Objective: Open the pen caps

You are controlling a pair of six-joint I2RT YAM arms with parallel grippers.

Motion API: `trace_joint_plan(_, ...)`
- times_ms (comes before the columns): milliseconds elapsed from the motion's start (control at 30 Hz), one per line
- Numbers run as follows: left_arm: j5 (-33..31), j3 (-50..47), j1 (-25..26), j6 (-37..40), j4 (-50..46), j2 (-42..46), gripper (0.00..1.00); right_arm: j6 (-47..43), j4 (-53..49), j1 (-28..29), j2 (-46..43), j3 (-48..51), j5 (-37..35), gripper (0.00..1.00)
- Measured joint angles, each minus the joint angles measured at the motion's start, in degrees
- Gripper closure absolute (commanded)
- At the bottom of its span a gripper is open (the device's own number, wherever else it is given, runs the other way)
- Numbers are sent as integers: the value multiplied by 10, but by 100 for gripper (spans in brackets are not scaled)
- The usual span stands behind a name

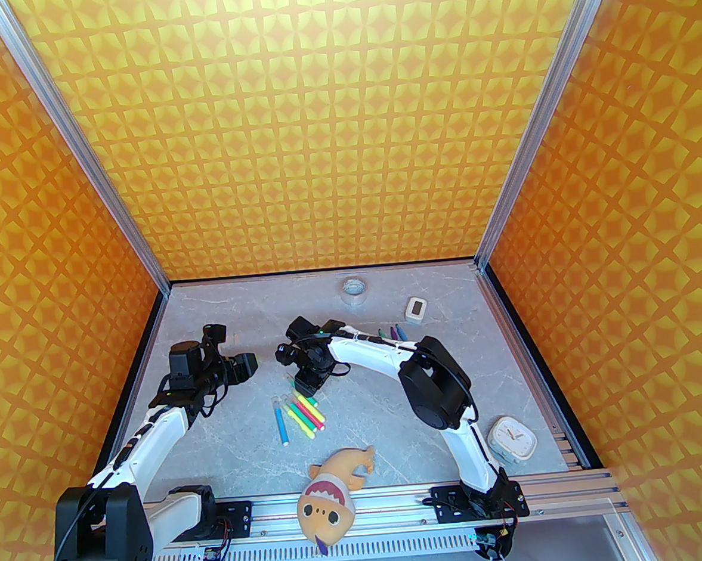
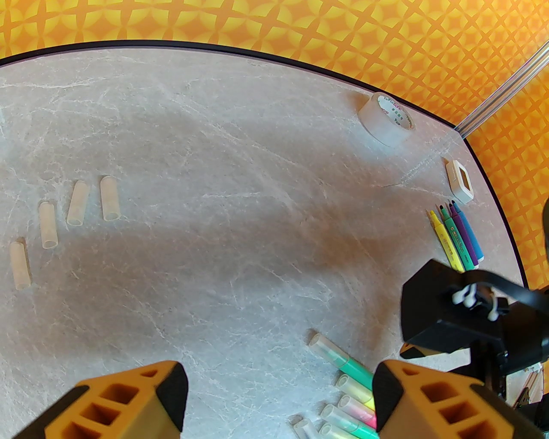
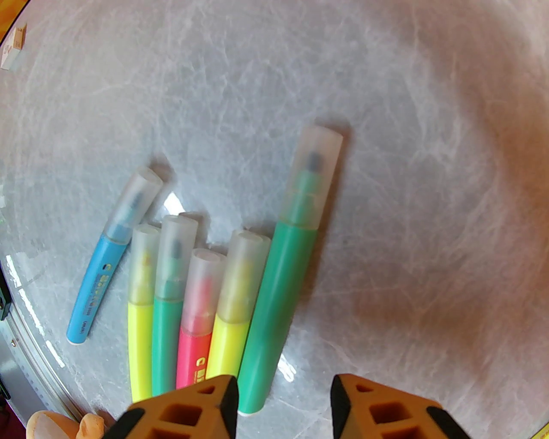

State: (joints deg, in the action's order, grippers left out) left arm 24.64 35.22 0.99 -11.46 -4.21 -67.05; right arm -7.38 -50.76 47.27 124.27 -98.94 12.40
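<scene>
Now hovering right tool (image 3: 281, 403) over six capped markers (image 3: 184, 291) mid-counter (image 3: 429, 171), fingers part-open, gripping nothing. Lining gap up near tail of long green marker (image 3: 274, 300), probably for barrel grab. Holding left tool (image 2: 279, 394) wide open and empty beside cluster, likely for pulling cap (image 3: 315, 171). Leaving four loose pen caps (image 2: 77, 203) in row on open counter, well apart from four bare markers (image 2: 456, 236) by far edge; seemingly sorting done from undone.

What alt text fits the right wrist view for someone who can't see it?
Six markers, translucent pen caps all on, lie on the grey table: a blue marker apart, four bunched, and a green marker nearest the right tool, which hangs open and empty.
</scene>
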Motion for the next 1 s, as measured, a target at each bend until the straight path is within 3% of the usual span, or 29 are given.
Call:
trace_joint_plan(433, 0, -1, 0, 0, 2, 0, 24, 2, -16, 8, 31, -17, -7, 60)
trace_joint_plan(1000, 0, -1, 0, 0, 2, 0, 24, 24, -57, 22, 76, -80, -101, 63)
